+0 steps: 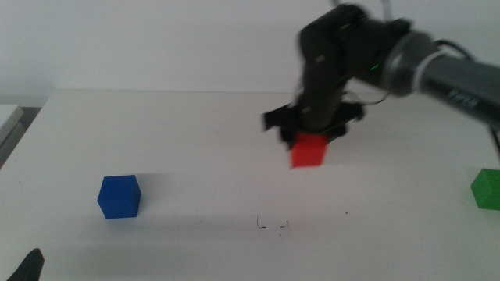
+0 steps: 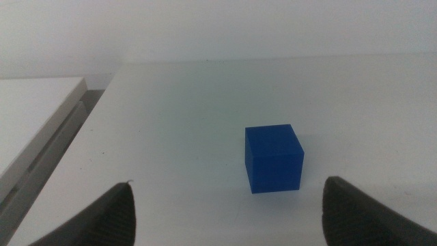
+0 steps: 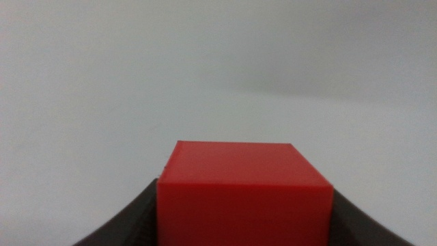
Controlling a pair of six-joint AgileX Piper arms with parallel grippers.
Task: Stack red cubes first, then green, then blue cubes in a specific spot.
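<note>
My right gripper [image 1: 308,139] hangs above the middle of the table, shut on the red cube [image 1: 308,151]; in the right wrist view the red cube [image 3: 244,191] fills the space between the jaws. The black pen marks of the spot [image 1: 272,225] lie nearer the front edge, below and left of the cube. At the left stands the blue cube [image 1: 119,196], also seen ahead of my open left gripper [image 2: 229,212] as the blue cube [image 2: 273,157]. My left gripper [image 1: 27,267] waits at the bottom-left corner. The green cube [image 1: 487,188] sits at the right edge.
A lone black dot [image 1: 348,212] lies right of the pen marks. A pale grey ledge [image 2: 37,123] runs beside the table's left edge [image 1: 23,129]. The right arm [image 1: 437,66] reaches in from the upper right.
</note>
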